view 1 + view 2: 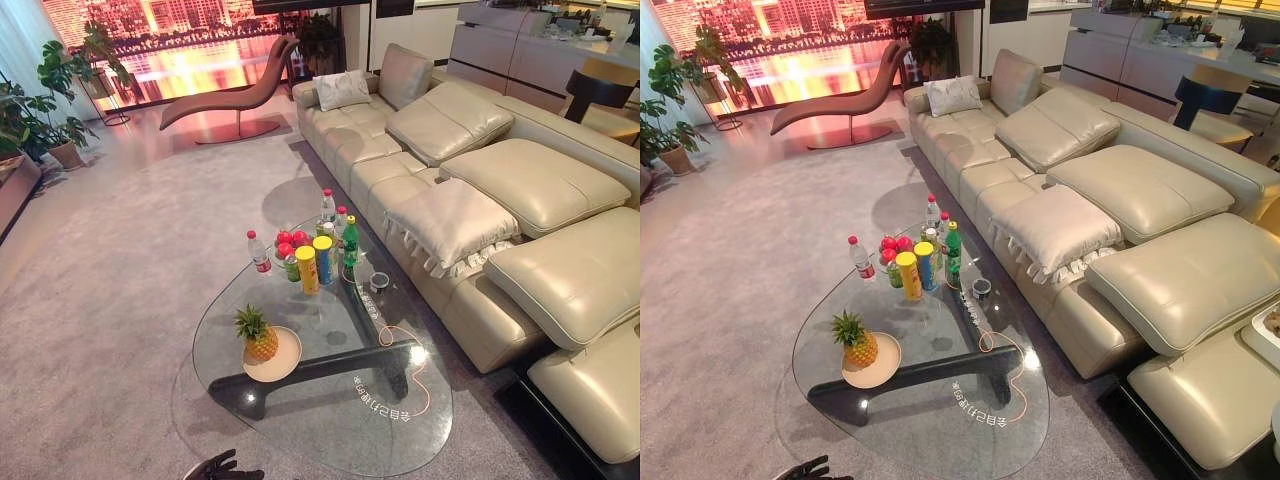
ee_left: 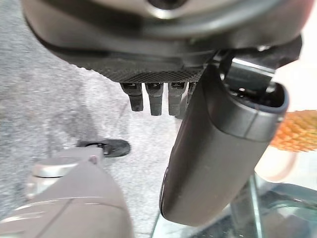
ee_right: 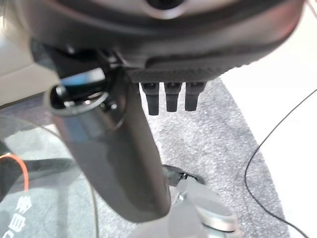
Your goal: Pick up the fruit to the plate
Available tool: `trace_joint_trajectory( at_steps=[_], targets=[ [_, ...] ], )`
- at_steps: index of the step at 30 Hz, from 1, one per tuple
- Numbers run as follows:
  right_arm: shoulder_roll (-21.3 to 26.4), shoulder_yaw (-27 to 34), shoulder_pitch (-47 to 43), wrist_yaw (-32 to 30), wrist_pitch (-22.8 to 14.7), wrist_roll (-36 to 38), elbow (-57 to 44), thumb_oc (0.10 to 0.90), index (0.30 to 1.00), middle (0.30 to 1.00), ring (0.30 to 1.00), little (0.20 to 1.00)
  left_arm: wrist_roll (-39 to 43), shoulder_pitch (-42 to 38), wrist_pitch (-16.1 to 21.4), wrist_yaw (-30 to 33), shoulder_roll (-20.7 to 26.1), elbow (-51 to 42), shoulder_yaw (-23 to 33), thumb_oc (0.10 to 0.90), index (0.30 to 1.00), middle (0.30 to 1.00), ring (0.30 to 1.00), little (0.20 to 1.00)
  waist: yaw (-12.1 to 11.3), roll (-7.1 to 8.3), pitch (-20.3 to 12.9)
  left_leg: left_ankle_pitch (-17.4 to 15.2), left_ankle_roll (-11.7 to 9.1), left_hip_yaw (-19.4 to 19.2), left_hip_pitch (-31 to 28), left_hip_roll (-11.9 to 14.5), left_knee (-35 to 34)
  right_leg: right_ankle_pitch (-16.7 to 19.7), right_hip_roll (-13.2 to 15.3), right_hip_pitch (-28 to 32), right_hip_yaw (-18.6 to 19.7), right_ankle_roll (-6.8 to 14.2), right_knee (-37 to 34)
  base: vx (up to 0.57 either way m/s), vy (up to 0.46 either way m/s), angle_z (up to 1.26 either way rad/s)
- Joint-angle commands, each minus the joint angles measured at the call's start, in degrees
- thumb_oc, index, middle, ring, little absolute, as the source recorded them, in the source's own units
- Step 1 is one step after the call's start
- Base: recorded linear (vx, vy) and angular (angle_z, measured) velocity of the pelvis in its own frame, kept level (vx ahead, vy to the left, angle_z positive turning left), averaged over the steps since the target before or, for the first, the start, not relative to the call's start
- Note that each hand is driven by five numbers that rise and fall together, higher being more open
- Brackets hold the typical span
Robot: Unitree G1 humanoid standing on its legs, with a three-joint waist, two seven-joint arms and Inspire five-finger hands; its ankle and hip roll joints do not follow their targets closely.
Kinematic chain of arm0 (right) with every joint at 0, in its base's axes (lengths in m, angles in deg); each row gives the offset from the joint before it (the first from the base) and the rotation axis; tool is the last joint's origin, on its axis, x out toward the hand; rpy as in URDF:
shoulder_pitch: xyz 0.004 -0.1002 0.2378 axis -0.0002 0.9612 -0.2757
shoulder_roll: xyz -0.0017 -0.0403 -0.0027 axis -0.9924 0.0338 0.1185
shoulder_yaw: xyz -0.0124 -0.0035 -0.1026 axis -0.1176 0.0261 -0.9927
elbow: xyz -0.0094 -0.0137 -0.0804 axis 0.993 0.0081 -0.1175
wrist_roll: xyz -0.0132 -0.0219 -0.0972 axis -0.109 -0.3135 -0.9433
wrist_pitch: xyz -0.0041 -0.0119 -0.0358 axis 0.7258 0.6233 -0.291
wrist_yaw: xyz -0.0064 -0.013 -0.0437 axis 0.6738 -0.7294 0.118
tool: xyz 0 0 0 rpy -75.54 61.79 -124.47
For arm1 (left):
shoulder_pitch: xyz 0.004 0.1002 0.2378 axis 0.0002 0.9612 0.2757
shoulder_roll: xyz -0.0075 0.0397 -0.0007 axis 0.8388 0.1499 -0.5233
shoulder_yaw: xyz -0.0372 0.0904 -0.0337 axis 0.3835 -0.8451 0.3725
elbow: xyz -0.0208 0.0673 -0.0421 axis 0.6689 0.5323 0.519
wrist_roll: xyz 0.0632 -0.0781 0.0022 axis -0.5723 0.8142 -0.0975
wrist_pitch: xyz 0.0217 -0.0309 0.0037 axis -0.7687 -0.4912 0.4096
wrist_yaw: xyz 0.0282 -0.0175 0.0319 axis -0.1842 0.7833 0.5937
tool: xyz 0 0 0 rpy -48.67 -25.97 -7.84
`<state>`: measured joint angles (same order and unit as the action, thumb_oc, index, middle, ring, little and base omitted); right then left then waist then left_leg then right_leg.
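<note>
While the pineapple sits on the plate, near left, both hands hang loose w/ straight fingers, holding nothing.

Rounded clear glass coffee table on dark base carries round beige plate, plastic bottles, tall cylindrical cans, red apples, tape roll.
</note>
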<state>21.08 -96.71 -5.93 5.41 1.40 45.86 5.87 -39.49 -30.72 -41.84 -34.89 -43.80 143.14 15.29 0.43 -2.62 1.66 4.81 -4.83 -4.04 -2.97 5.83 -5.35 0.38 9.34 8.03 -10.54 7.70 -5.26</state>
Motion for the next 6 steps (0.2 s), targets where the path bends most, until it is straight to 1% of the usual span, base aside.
trace_joint_trajectory(
  at_steps=[1, 6],
  targets=[
    [-0.4, -1.6, -5.6, -0.2, 0.5, -1.7, 3.3, 0.800, 0.900, 0.900, 0.900, 0.900, -2.4, -6.0, -0.8, -2.1, 1.7, 4.0, -0.9, 0.800, 0.900, 0.900, 0.900, 0.900, 0.4, 0.90, 1.9, -5.4, -0.7, -2.6, -3.9, 0.1, 0.3, 0.9, 0.9, -0.4, -0.5, 0.9, 0.8, 0.00, 0.000, 0.00],
    [-0.3, -2.0, -5.9, 0.0, 0.5, -2.0, 3.6, 0.800, 0.900, 0.900, 0.900, 0.900, -1.5, -6.6, -2.6, -4.1, 0.9, 3.9, -2.4, 0.800, 0.900, 0.900, 0.900, 0.900, 0.6, 0.66, 1.9, -5.6, -0.5, -3.0, -4.1, 0.1, 0.3, 0.9, 1.1, -0.3, -0.6, 0.9, 0.9, 0.00, 0.000, 0.00]
  ],
)
